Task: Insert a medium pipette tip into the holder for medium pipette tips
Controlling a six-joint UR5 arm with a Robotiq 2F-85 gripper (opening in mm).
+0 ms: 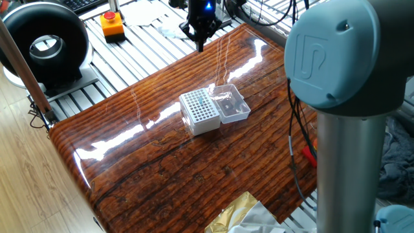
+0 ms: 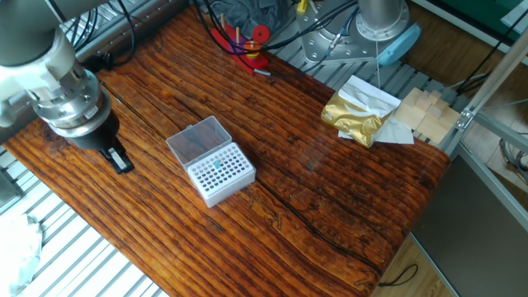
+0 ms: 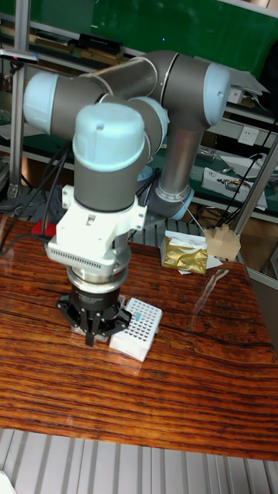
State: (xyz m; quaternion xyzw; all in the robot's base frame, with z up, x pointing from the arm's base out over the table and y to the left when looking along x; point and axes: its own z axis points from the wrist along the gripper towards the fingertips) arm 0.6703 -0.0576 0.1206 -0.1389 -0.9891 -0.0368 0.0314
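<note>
Table point(image 1: 194, 162): no legible text; claw point(image 2: 120, 160) near holder point(image 2: 219, 172).

Holder point(image 2: 219, 172) mid-table point(image 2: 330, 206) — tool point(image 2: 118, 159) apart

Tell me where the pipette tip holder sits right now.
The holder stands mid-table with its clear lid open beside it; the hand hovers apart, toward the table's edge.
</note>
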